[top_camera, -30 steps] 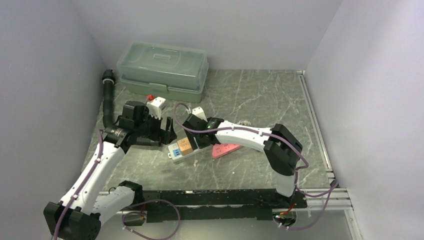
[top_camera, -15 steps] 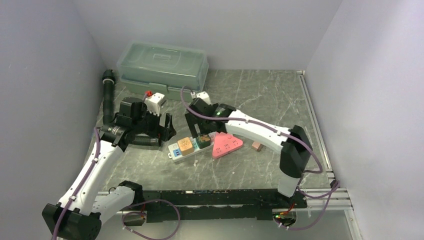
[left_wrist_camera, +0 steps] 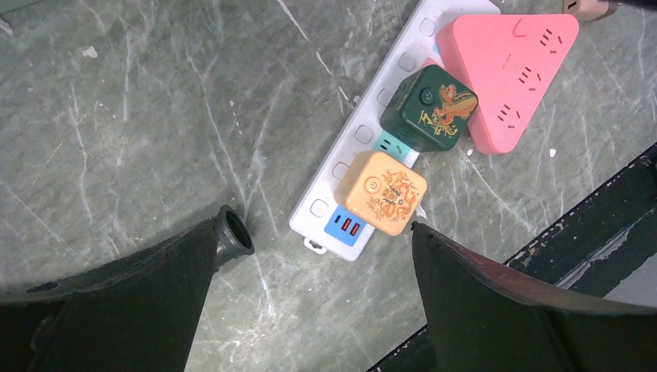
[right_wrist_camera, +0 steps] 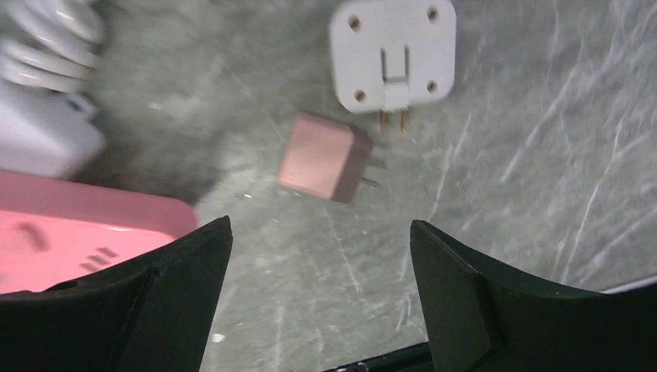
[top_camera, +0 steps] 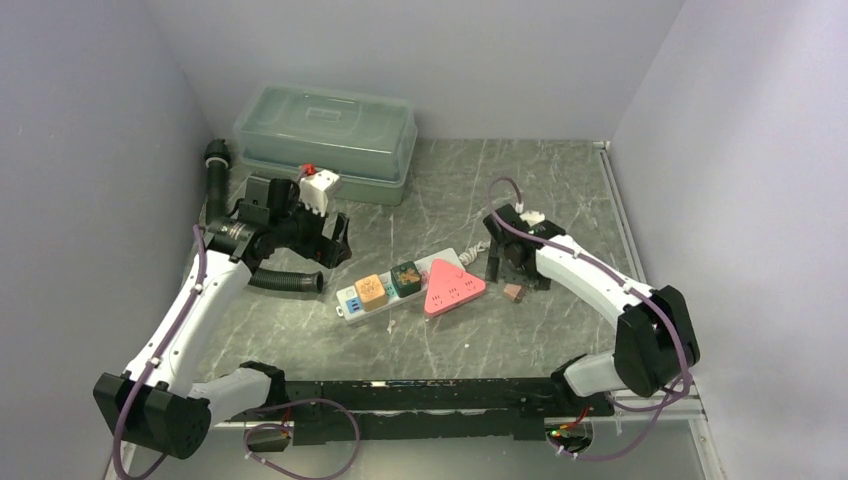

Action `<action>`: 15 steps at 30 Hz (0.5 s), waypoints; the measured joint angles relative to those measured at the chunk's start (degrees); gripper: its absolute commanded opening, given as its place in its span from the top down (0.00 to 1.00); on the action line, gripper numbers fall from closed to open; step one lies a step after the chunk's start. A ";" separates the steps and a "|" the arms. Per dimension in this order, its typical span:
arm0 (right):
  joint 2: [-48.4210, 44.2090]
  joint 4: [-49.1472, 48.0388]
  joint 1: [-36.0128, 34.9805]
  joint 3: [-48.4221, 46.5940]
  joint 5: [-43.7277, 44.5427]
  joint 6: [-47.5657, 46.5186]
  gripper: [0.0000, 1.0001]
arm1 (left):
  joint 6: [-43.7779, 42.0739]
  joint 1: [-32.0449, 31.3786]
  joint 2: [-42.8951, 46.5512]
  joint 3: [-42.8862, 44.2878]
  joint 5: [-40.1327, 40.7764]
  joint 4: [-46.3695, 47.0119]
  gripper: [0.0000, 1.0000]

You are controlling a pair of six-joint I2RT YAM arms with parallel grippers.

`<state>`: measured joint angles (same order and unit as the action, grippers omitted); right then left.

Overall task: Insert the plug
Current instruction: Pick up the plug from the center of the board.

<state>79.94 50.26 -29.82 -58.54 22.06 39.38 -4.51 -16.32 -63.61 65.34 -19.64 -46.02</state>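
Note:
A white power strip [top_camera: 395, 290] lies mid-table with an orange cube plug [top_camera: 370, 290], a green cube plug [top_camera: 405, 277] and a pink triangular socket block [top_camera: 455, 285] on it. The strip [left_wrist_camera: 349, 147] also shows in the left wrist view. A small pink plug [top_camera: 514, 292] lies loose to the right of the strip, prongs out [right_wrist_camera: 325, 157]. A white plug adapter [right_wrist_camera: 391, 54] lies beyond it. My right gripper [right_wrist_camera: 321, 256] is open and empty just above the pink plug. My left gripper [left_wrist_camera: 314, 232] is open and empty, high over the strip's left end.
A black corrugated hose [top_camera: 283, 283] lies by the left gripper, its mouth [left_wrist_camera: 232, 232] near the strip. A lidded translucent box [top_camera: 325, 135] stands at the back left. The strip's white cord [right_wrist_camera: 46, 31] coils behind the pink block. A black rail [top_camera: 450, 395] runs along the near edge.
My right arm has swung from over the strip to the right and now hangs over the small pink plug. My left gripper has risen a little and moved slightly toward the back.

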 measured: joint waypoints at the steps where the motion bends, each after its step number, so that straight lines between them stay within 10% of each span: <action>1: -0.13 0.15 0.22 2.03 -0.02 0.74 0.14 | -0.50 0.00 -0.28 0.44 0.00 -0.39 0.01; 15: 3.69 -7.96 2.38 9.55 -0.02 4.83 0.24 | -2.99 0.02 -1.62 3.80 -1.07 -4.48 0.01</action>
<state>83.64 42.30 -27.44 -48.99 22.04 44.21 -7.51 -16.29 -65.23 69.14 -20.71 -50.50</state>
